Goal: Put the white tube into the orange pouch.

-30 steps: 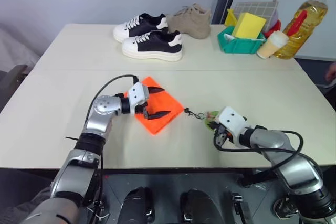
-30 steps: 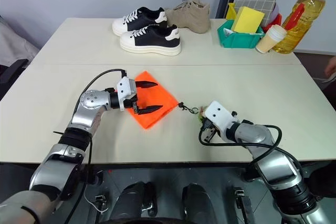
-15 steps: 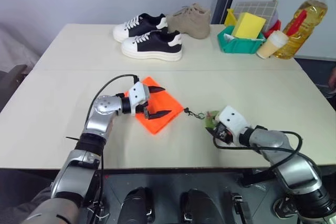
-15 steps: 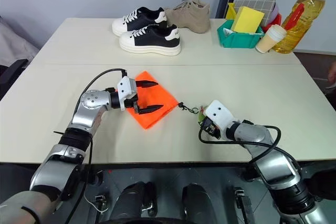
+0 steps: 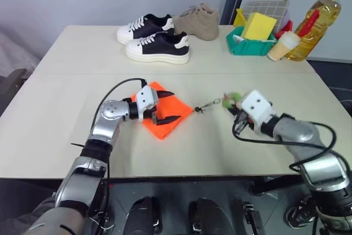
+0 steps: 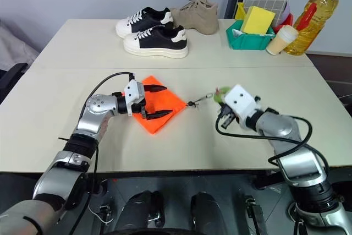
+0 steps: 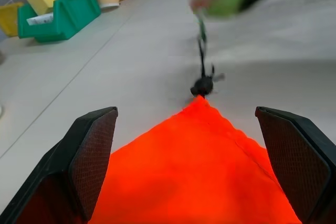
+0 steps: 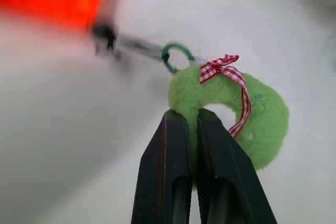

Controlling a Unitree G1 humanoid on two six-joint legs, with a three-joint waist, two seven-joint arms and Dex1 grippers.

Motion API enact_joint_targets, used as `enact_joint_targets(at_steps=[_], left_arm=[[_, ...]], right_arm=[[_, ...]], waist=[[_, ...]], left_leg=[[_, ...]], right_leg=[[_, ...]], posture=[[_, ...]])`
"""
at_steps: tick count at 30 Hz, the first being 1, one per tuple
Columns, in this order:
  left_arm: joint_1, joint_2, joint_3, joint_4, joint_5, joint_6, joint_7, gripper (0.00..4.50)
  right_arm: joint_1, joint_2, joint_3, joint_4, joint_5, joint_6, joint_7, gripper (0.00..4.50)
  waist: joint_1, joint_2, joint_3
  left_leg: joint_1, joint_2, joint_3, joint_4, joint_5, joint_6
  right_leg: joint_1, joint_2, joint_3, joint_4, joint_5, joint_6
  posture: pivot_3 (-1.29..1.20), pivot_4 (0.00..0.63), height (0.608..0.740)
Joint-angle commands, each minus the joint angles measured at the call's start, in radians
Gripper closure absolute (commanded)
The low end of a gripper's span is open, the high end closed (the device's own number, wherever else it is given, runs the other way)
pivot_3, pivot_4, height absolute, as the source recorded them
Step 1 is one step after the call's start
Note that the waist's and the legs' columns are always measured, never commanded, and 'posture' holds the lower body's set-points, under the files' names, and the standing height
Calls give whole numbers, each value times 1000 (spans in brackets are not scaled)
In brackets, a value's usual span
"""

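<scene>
Pale table point(image 5: 66, 97) holds everything, and the orange pouch point(image 5: 165, 115) lies flat in the middle of it. Left of the pouch, the left claw point(image 5: 163, 107) hangs over its edge with both fingers spread wide, holding nothing. Right of the pouch, a black knot and a thin grey link lead to a fuzzy green tag point(image 8: 247, 116). The right claw point(image 8: 195, 129) pinches that tag tight, lifted off the table. I cannot find the white tube. The pouch looks soft, light and floppy, so it should be held by its edge near the knot.
</scene>
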Motion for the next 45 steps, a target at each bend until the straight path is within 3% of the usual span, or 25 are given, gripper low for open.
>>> enact_joint_targets(at_steps=[1, 9, 21, 28, 38, 45], left_arm=[[-27, 0, 26, 3, -26, -5, 4, 0], [-97, -43, 85, 65, -133, 151, -23, 0], [-94, -62, 68, 34, -127, 200, -98, 0], [-3, -74, 106, -90, -137, 178, 20, 0], [164, -130, 142, -322, -179, 260, 235, 0], [267, -180, 85, -481, -62, 199, 426, 0]], right_arm=[[-46, 3, -57, -78, 58, -16, 24, 4479], [-90, 20, -37, -126, 127, -26, 55, 4479], [-175, 123, 83, -153, 166, -25, 36, 4479], [-251, 213, 145, -83, 148, -36, 3, 4479], [-258, 254, 174, -21, 111, -81, -11, 4479], [-268, 284, 175, 15, 84, -96, -38, 4479]], waist=[[1, 0, 0], [2, 0, 0], [-1, 0, 0], [-1, 0, 0], [1, 0, 0], [-1, 0, 0]], left_leg=[[0, 0, 0, 0, 0, 0], [-1, 0, 0, 1, 0, 0], [-1, 0, 0, 1, 0, 0], [-1, 0, 0, 1, 0, 0], [-1, 0, 0, 1, 1, -1], [-1, 0, 0, 1, 1, -2]], right_leg=[[0, 0, 0, 0, 0, 0], [0, -1, 0, 0, 0, 0], [0, 0, 0, 0, 0, 0], [0, -1, 0, 1, 0, 0], [0, -2, 0, 1, 0, 0], [0, -2, 0, 1, 0, 0]], posture=[[0, 150, 740], [0, 150, 740], [0, 150, 740], [0, 150, 740], [0, 150, 740], [0, 150, 740]])
